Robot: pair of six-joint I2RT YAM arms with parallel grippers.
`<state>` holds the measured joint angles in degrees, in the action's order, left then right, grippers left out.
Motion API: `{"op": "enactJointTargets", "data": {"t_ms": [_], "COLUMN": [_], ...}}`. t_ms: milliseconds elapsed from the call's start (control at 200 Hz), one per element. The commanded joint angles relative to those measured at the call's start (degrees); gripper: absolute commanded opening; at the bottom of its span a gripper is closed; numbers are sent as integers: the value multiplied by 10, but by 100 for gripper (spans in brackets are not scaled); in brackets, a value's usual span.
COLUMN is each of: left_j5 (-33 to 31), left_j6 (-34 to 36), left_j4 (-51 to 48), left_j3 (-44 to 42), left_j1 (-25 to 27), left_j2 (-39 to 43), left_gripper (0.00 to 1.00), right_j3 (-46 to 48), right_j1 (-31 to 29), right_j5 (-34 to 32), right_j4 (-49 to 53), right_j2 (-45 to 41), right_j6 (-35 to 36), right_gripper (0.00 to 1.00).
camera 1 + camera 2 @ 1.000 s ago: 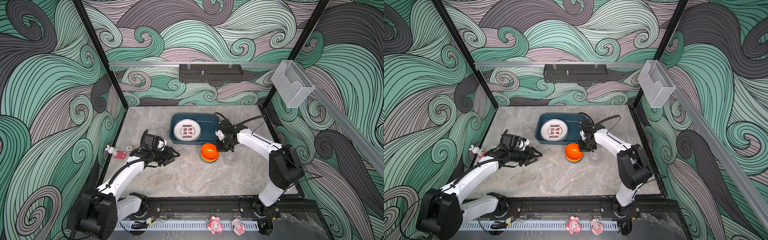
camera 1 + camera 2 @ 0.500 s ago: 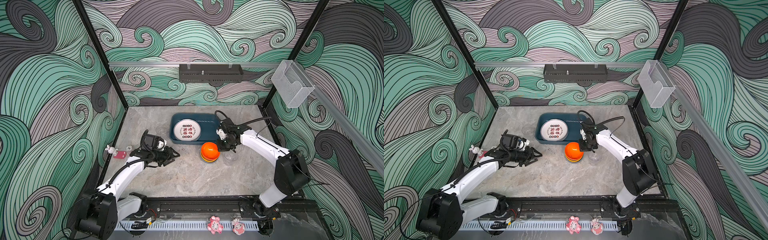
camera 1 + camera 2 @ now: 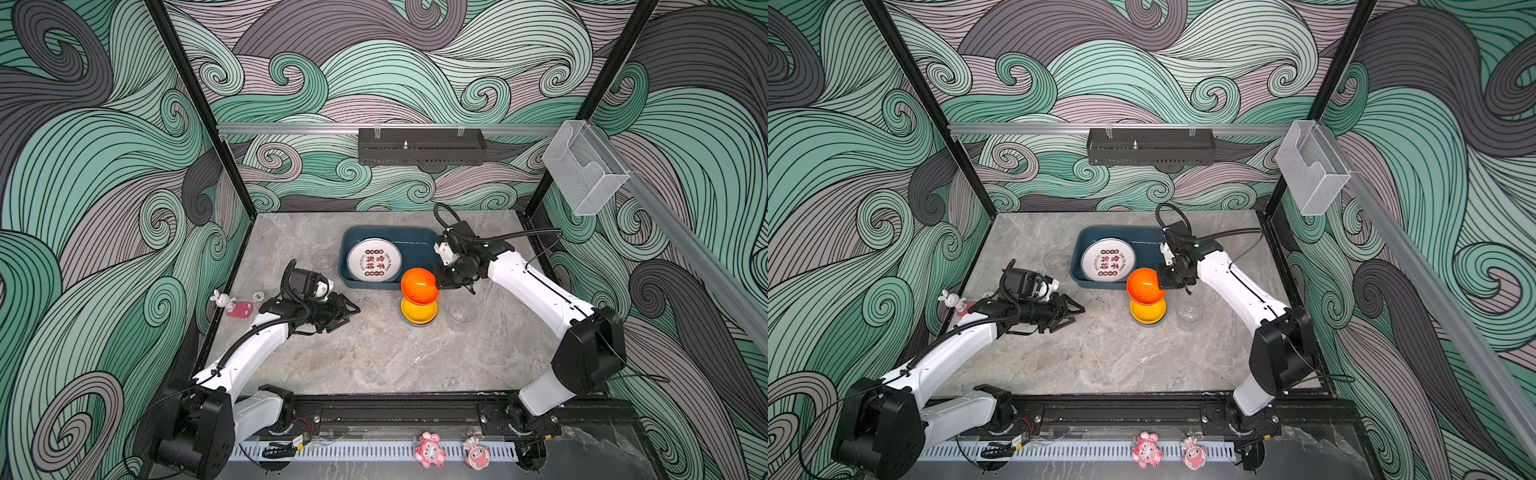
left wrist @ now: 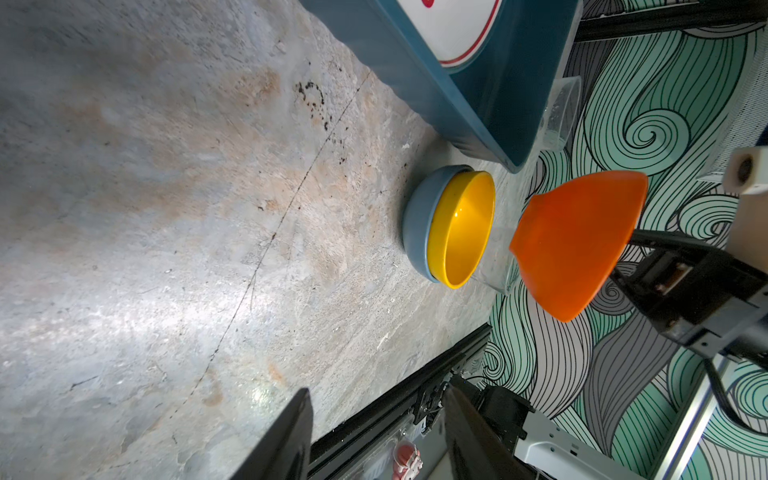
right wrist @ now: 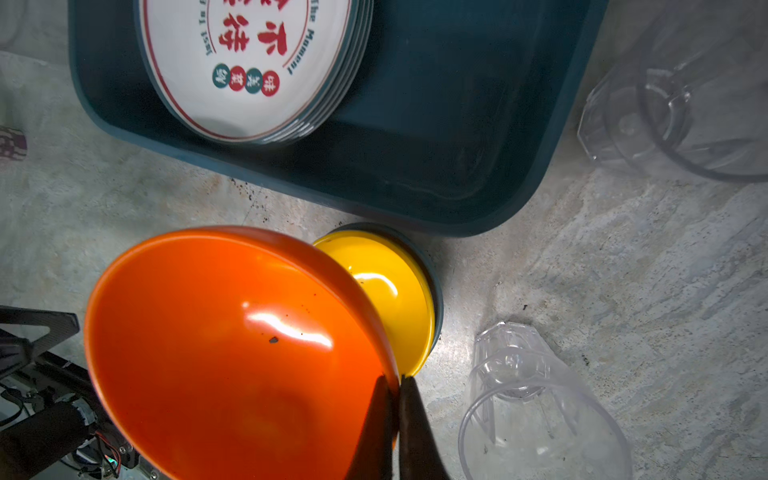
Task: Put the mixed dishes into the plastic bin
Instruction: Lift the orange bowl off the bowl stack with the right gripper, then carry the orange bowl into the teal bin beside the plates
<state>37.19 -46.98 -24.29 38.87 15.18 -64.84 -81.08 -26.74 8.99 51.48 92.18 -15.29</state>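
**Orange bowl lifted clear of its stack**

Within the last second the orange bowl (image 3: 419,286) has been raised off the stack. A yellow bowl (image 3: 419,311), nested in a blue-grey bowl (image 4: 415,224), is now uncovered on the worktop (image 3: 374,357), just in front of the bin (image 3: 415,241).

The orange bowl is pinched by its rim in the right gripper (image 5: 395,380), whose jaws are closed tight on it. It is held tilted above the stack and is not yet over the bin.

The bin, set toward the worktop's back edge, is already loaded with printed plates (image 3: 374,259) at the end nearer the left edge, and the other end is bare.

The left gripper (image 3: 347,309) is held partly open and empty.

Three clear tumblers are left outside the bin — one (image 3: 459,311) beside the stack, one (image 3: 322,259) by the bin's left wall, one off its right end.

The carry into the bin is judged the step in hand.
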Motion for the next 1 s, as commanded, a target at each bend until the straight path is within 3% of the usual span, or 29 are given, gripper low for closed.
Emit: {"op": "enactJointTargets", "data": {"t_ms": [0, 500, 996], "left_j5": [10, 11, 8], "left_j6": [0, -1, 2], "left_j4": [12, 13, 11], "left_j3": [20, 18, 19], "left_j1": [4, 4, 3], "left_j2": [15, 20, -1], "left_gripper": [56, 59, 59], "right_j3": [-47, -227, -427], "right_j1": [9, 52, 96], "right_j5": [-9, -54, -56], "right_j4": [10, 12, 40], "right_j2": [23, 203, 377], "right_j6": [-8, -30, -52], "right_gripper": [0, 0, 0]}}
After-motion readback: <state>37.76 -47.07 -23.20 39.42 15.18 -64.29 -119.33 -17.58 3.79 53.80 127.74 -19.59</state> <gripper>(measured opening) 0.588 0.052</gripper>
